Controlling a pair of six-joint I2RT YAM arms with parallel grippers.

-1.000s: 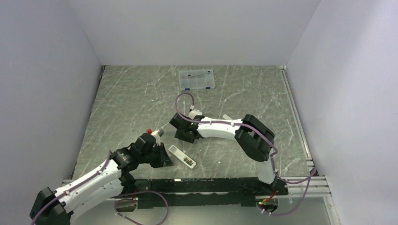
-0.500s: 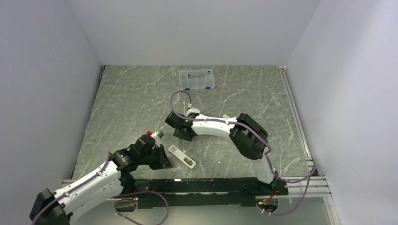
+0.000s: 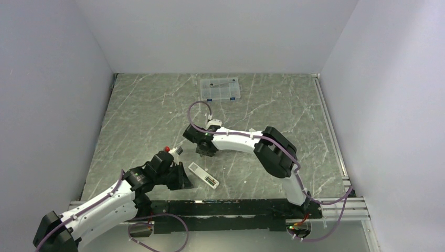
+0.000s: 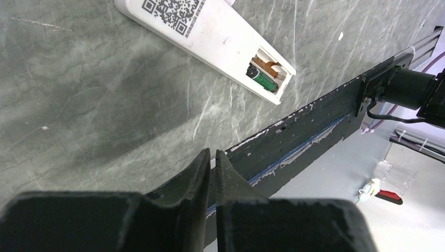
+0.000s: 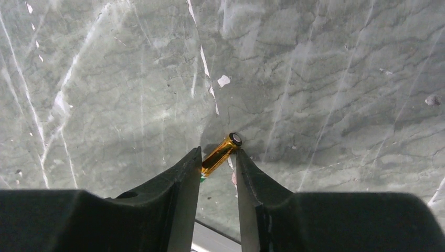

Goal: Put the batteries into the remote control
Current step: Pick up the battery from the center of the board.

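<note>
The remote control (image 3: 203, 175) lies back up on the table near the front, its battery compartment open at the near right end. In the left wrist view the remote control (image 4: 210, 37) holds one dark green battery (image 4: 262, 81) in that compartment. My left gripper (image 4: 212, 155) is shut and empty, just left of the remote (image 3: 182, 181). A copper-orange battery (image 5: 221, 152) lies slantwise on the table between my right gripper's fingertips. My right gripper (image 5: 218, 153) is narrowly open around it; the battery's lower end is hidden behind the left finger. In the top view the right gripper (image 3: 202, 149) is above the remote.
A clear plastic compartment box (image 3: 220, 88) with blue latches stands at the back of the table. The dark front rail (image 4: 315, 131) runs along the table's near edge, just beyond the remote. A metal rail (image 3: 328, 126) borders the right side.
My right gripper has moved slightly left and towards the back over the table. The left arm and the remote have not moved.
</note>
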